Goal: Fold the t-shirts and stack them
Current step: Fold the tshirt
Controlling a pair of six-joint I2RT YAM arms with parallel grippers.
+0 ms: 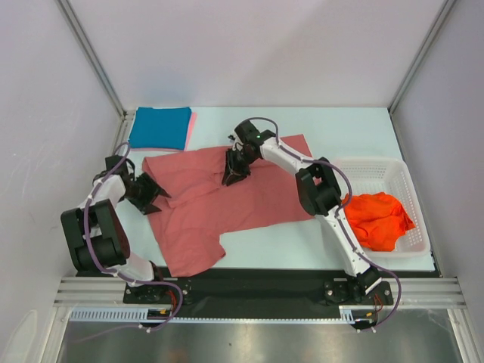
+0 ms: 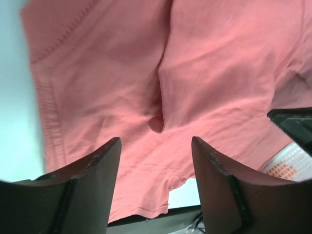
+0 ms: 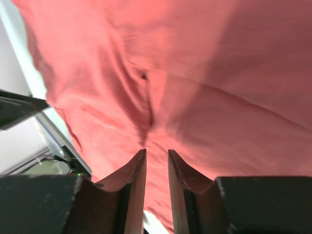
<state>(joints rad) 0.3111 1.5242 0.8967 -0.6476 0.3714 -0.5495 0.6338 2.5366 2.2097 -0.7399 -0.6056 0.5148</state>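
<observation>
A dusty salmon-red t-shirt (image 1: 249, 200) lies spread and rumpled across the table; it fills the left wrist view (image 2: 214, 73) and the right wrist view (image 3: 204, 63). My left gripper (image 1: 153, 198) (image 2: 156, 144) is open and empty, low over the shirt's left edge. My right gripper (image 1: 233, 175) (image 3: 156, 153) is slightly open and empty, over the upper middle of the shirt. A folded teal-blue t-shirt (image 1: 160, 127) lies at the back left on a light pink one (image 1: 192, 130). Bright orange-red t-shirts (image 1: 378, 219) are heaped in the basket.
A white lattice basket (image 1: 378, 168) stands at the right, beside my right arm; its corner shows in the left wrist view (image 2: 292, 163). Grey walls close in the back and both sides. The dark front rail (image 1: 257, 281) runs along the near edge.
</observation>
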